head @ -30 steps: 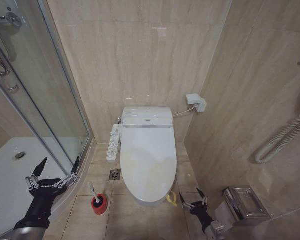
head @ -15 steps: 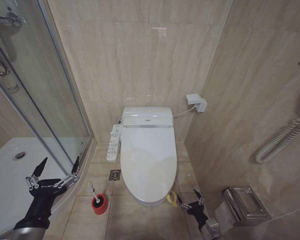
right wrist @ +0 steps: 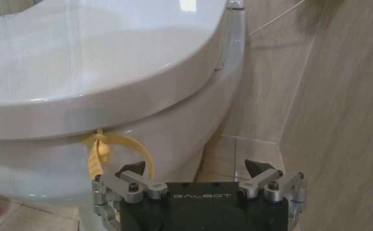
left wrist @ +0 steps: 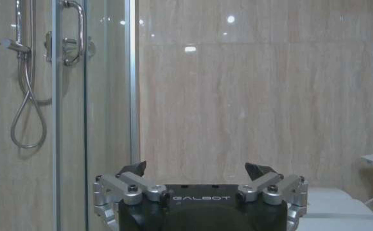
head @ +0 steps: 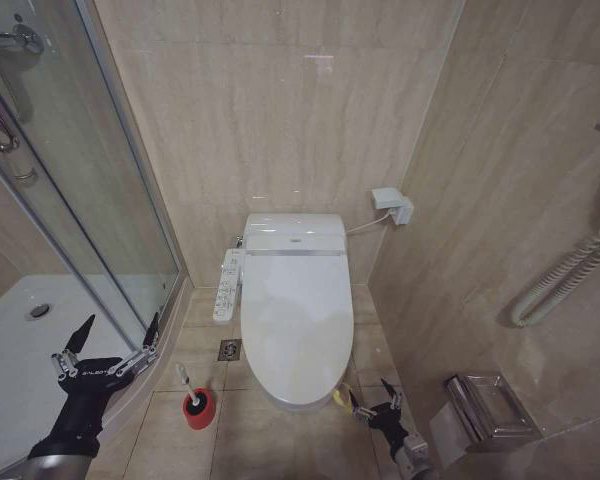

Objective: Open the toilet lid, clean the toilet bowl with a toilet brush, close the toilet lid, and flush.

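A beige-tiled bathroom is surrounding the toilet, with a glass shower door (head: pixel 90 200) well to its left. The left gripper (head: pixel 108 345) is hovering there, fingers spread apart, empty. Nearer the toilet, the brush (head: pixel 183 381) is standing in its red holder (head: pixel 198 409). The lid (head: pixel 295 325) is lying shut over the bowl (right wrist: pixel 51 178). Right of the rim, the right gripper (head: pixel 372 402) is moving down with fingers apart just beside the yellow clip (right wrist: pixel 106 149). The lid is looking stiff, light and slippery; that clip is probably offering the surest hold.
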